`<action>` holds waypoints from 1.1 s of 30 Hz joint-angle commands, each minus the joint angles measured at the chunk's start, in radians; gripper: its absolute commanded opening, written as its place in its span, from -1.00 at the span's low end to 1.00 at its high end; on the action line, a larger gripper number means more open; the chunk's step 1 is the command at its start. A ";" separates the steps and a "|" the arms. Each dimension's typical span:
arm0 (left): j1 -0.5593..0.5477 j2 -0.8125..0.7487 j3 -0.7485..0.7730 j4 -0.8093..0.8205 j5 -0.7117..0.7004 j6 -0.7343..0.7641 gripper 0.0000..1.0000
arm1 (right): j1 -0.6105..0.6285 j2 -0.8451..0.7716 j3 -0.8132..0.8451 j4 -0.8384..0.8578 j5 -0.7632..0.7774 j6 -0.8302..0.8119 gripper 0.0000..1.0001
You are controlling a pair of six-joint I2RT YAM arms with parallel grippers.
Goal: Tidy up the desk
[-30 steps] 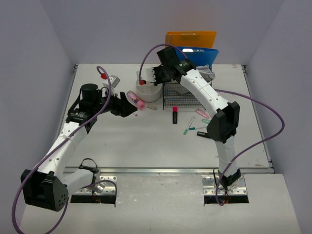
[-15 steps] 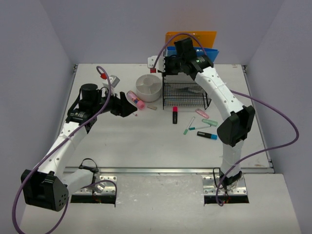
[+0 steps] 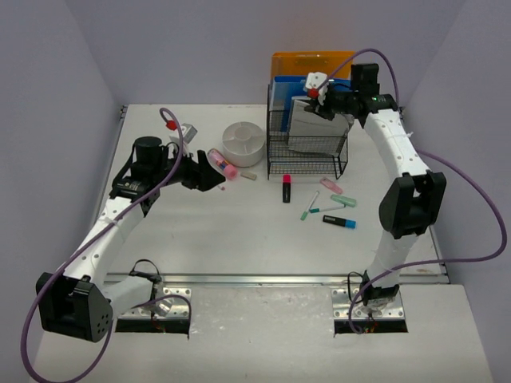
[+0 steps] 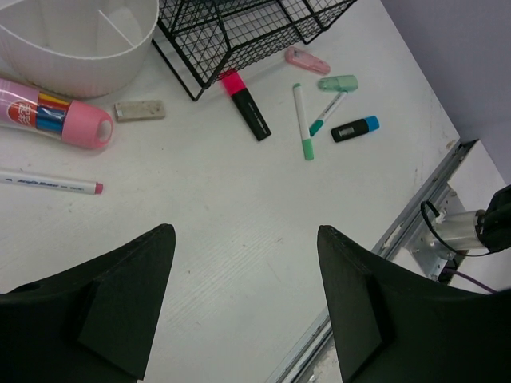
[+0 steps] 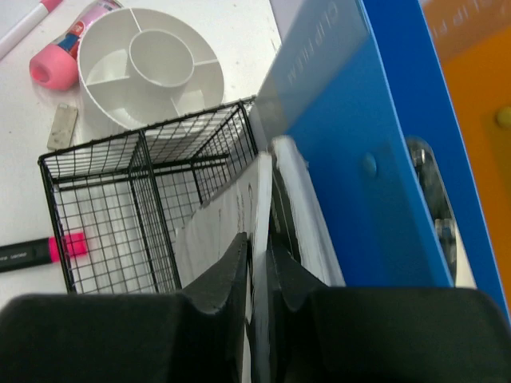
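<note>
The desk (image 3: 200,239), a large flat white tabletop with a silver metal rail (image 3: 279,278) along its 6 o'clock edge and pale lavender walls around it, lies under both arms.

The right gripper (image 5: 257,267) is pinched tight on the top edge of a white paper sheet (image 5: 227,219). The sheet stands tilted, with its lower part inside the black wire basket (image 5: 112,199) near the desk's 1 o'clock corner. A blue plastic folder (image 5: 375,159) stands just behind the sheet, with an orange folder (image 5: 471,64) beyond it. At the basket's 9 o'clock sits a round white divided organizer (image 5: 152,64).

The left gripper (image 4: 243,295) hovers over bare desk toward 10 o'clock, its jaws spread wide with nothing between them. Beyond its fingertips lie a white pen with a pink tip (image 4: 48,182), a clear marker tube with a pink cap (image 4: 56,120) and a small grey eraser (image 4: 140,110). A black highlighter with a pink cap (image 4: 246,116) lies at the basket's front corner. Near it are a green pen (image 4: 301,120), a mint highlighter (image 4: 338,82), a pink highlighter (image 4: 307,60) and a black-and-blue highlighter (image 4: 355,128).
</note>
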 commanded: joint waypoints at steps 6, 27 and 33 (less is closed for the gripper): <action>0.041 0.023 0.018 0.031 -0.113 -0.086 0.50 | -0.075 -0.133 -0.019 0.266 -0.192 0.310 0.48; 0.027 0.273 0.066 0.322 -0.073 0.510 0.31 | -0.076 -0.667 -0.579 0.288 0.129 0.855 0.91; 0.012 0.520 0.382 -0.321 0.179 1.305 0.27 | -0.077 -0.665 -0.603 0.239 0.096 0.877 0.93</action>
